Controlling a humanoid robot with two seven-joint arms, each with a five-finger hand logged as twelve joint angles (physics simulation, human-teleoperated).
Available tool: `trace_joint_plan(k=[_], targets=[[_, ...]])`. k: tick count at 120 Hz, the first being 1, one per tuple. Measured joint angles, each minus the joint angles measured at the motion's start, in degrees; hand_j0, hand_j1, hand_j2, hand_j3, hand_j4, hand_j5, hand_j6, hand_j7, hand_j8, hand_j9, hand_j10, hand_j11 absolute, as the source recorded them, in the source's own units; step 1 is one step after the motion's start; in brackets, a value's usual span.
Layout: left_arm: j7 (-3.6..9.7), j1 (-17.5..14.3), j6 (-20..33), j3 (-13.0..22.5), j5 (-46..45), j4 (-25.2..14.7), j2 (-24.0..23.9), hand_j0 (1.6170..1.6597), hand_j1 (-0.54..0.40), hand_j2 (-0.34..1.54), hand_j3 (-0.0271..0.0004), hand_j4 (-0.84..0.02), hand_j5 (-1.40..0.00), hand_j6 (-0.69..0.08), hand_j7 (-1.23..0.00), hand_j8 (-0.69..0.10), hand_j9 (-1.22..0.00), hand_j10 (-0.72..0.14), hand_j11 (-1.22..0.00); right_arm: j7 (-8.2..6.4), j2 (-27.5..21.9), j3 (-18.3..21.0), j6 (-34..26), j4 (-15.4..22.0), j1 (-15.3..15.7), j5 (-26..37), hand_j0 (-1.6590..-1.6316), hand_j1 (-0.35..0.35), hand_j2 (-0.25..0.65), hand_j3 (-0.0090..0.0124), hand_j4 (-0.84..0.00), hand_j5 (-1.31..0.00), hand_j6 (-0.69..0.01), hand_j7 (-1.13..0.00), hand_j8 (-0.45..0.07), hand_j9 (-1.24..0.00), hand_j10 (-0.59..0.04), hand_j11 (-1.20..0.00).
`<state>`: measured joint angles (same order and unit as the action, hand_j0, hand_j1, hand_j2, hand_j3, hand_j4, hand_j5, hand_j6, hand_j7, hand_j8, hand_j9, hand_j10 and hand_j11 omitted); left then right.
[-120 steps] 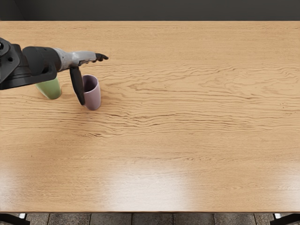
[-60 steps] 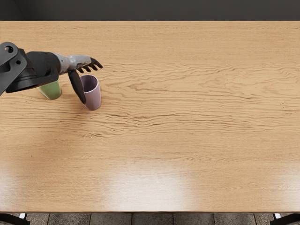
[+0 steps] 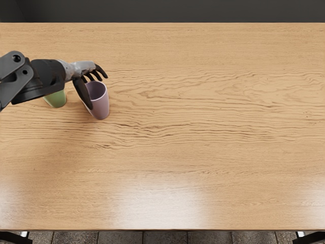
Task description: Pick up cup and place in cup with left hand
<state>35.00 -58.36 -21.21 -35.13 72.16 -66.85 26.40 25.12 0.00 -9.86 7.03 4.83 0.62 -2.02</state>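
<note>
Left robot hand hangs open beside upright purple cup

The left arm enters from the left edge, black and grey at the forearm, and ends in a pale hand with black fingers. The robot hand is released: its fingers reach to the right, bent slightly downward and a little apart, above the far side of the purple cup. Its long black thumb points toward the near side, crossing in front of the left part of that cup's rim and wall. Whether the thumb touches the cup, I cannot tell.

The purple cup stands on the left part of the table, toward the far side, its mouth facing up and its inside darker than its wall. To its left, a little apart, is a green cup. The forearm and wrist cover its upper part, so its rim is hidden.

The table has a light wood top with wavy grain, and pale light shines off its near part. A strip of grey floor shows beyond the near edge
</note>
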Motion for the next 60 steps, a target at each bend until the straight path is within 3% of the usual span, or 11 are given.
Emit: trace_joint_plan(k=[16,21,31,49,60], targets=[[0.0,0.06,0.52,0.11,1.81,-0.02,-0.12,1.6575,0.006,0.04,0.0,-0.302,-0.39,-0.303,-0.39,-0.303,-0.39,-0.301,-0.39,-0.02,0.0,0.01,0.01,0.0,0.0,0.0,-1.6581,-0.349,0.0,0.0,0.0,0.0,-0.001,0.0,0.0,0.0,0.0,0.0],[-0.01,0.06,0.66,0.11,1.93,-0.03,-0.12,1.6581,0.037,0.32,0.0,-0.31,-0.4,-0.309,-0.4,-0.308,-0.4,-0.306,-0.4,-0.02,0.0,0.01,0.01,0.0,0.0,0.0,-1.6581,-0.349,0.0,0.0,0.0,0.0,-0.001,0.0,0.0,0.0,0.0,0.0],[-0.01,0.09,0.78,0.12,2.07,-0.04,-0.12,1.6582,0.044,0.66,0.0,-0.334,-0.43,-0.332,-0.43,-0.329,-0.43,-0.326,-0.44,-0.02,0.0,0.01,0.03,0.0,0.0,0.0,-1.6581,-0.349,0.0,0.0,0.0,0.0,-0.001,0.0,0.0,0.0,0.0,0.0],[-0.02,0.1,0.79,0.13,2.08,-0.05,-0.12,1.6582,-0.02,0.99,0.0,-0.383,-0.48,-0.379,-0.49,-0.375,-0.49,-0.37,-0.5,-0.06,0.0,0.01,0.03,0.01,0.0,0.0,-1.6581,-0.349,0.0,0.0,0.0,0.0,-0.001,0.0,0.0,0.0,0.0,0.0],[-0.01,0.09,0.68,0.12,2.18,-0.03,-0.08,1.6581,-0.066,0.71,0.0,-0.399,-0.51,-0.396,-0.51,-0.364,-0.51,-0.39,-0.52,-0.06,0.0,0.02,0.03,0.03,0.0,0.0,-1.6581,-0.349,0.0,0.0,0.0,0.0,-0.001,0.0,0.0,0.0,0.0,0.0]])
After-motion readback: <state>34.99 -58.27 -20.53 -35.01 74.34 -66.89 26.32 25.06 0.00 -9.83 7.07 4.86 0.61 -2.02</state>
